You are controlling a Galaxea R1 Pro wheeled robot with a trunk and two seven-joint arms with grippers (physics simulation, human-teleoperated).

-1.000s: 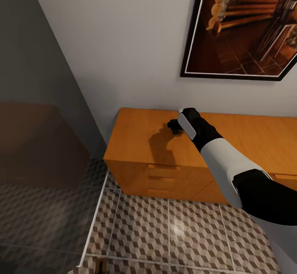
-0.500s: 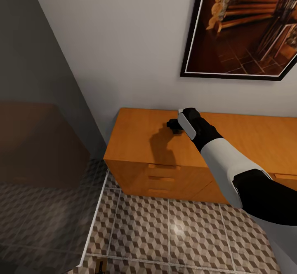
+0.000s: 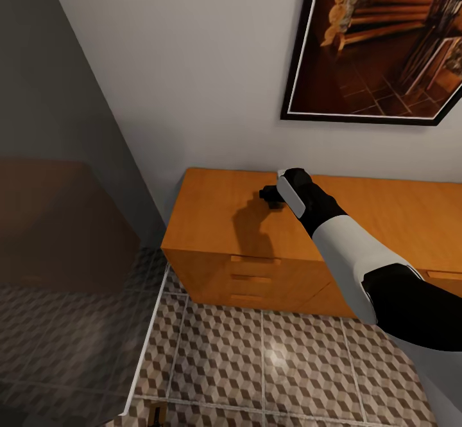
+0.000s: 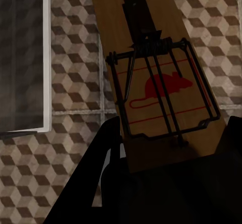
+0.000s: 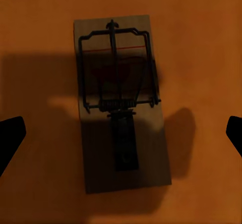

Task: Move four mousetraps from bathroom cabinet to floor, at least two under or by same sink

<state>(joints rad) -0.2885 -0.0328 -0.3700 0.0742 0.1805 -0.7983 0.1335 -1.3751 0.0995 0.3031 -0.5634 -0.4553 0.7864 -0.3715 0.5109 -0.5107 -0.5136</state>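
Observation:
My right gripper (image 3: 269, 197) hangs over the left part of the orange-brown cabinet (image 3: 212, 215) top. In the right wrist view it (image 5: 121, 133) is open, and a mousetrap (image 5: 118, 77) lies flat on the cabinet top (image 5: 201, 32) between its spread fingertips (image 5: 10, 138). My left gripper (image 4: 169, 141) is shut on another mousetrap (image 4: 156, 72), a wooden board with a red mouse print, held above the cube-patterned bathroom floor (image 4: 65, 57). The same floor (image 3: 269, 363) spreads in front of the cabinet. The sink is out of view.
A framed picture (image 3: 378, 42) hangs on the white wall above the cabinet. A dark glass panel (image 3: 58, 221) with a white floor strip (image 3: 147, 343) closes off the left side. A small brown and dark thing (image 3: 154, 414) sits at the bottom edge.

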